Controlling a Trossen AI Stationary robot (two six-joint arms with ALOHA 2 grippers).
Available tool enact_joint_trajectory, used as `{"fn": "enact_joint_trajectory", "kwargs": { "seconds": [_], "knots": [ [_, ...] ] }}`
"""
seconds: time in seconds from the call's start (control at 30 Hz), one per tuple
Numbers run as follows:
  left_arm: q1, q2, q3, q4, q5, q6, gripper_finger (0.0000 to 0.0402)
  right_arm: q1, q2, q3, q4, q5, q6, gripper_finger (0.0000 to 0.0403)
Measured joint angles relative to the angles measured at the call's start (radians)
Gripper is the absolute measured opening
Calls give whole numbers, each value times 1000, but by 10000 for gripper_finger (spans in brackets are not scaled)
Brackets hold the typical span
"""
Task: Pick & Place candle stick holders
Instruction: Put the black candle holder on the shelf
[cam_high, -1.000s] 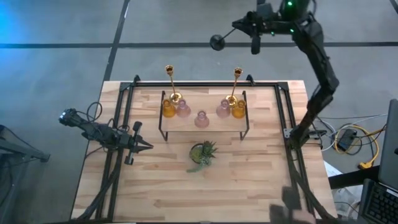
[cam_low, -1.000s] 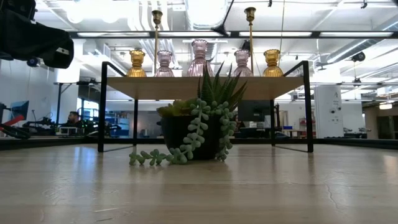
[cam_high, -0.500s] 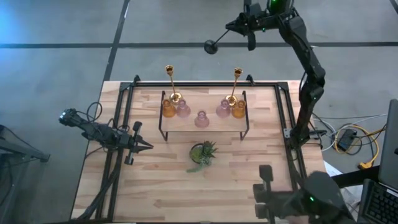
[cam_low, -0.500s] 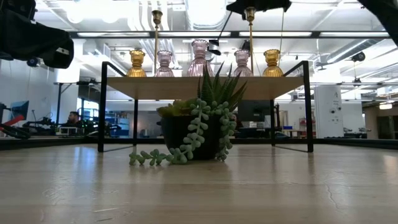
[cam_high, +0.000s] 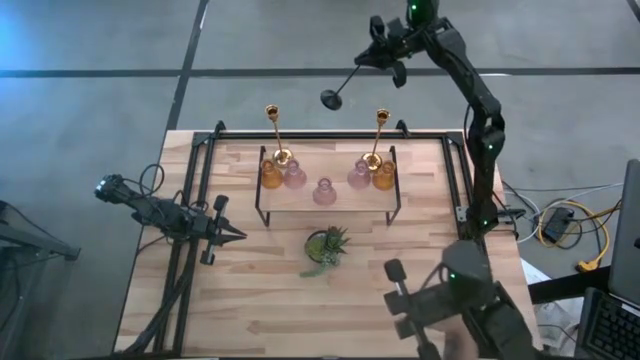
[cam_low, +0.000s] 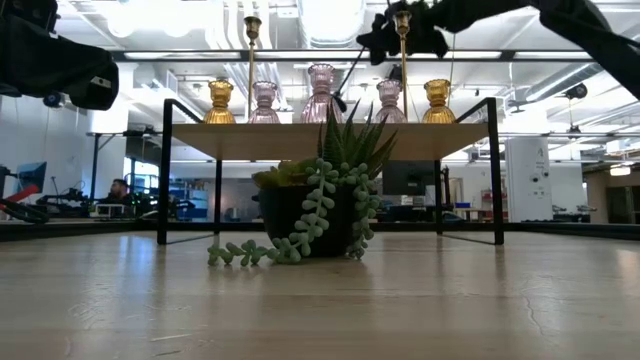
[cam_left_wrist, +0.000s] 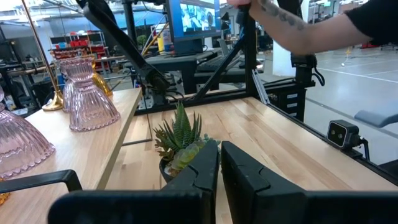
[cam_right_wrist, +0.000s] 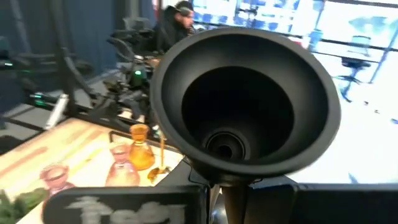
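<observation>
The black candle stick holder (cam_high: 342, 84) hangs in the air at the top centre of the high view, beyond the far edge of the surface (cam_high: 400, 300). The right gripper (cam_high: 388, 57) has its jaws closed on the stem, round base pointing toward the shelf. In the right wrist view that base (cam_right_wrist: 245, 102) fills the frame as a dark funnel.

Below it, on the small raised shelf (cam_high: 325, 207) in the middle of the high view, stand two gold candle stick holders (cam_high: 276, 135), with amber glass holders (cam_high: 271, 176) at the outer ends and pink glass holders (cam_high: 324, 190) between them. A spiky green plant (cam_high: 327, 246) sits just in front.

The left gripper (cam_high: 228, 234) waits at centre left, jaws closed and empty.

The risk, I judge, is in the descent: the tilted black stick could swing into the right-hand gold stick (cam_high: 377, 137) and topple it, or land tilted and fall.
</observation>
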Motion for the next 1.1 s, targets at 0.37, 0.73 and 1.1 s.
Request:
{"fn": "enact_joint_trajectory", "kwargs": {
  "seconds": [0.37, 0.73, 1.1],
  "knots": [
    [0, 0, 0, 0, 0, 0, 26, 3, 76, 0, 3, -129, -98, 8],
    [0, 0, 0, 0, 0, 0, 26, -15, 144, 0, 34, -253, -79, 8],
    [0, 0, 0, 0, 0, 0, 26, 15, 208, 0, 89, -253, -18, 8]
  ]
}}
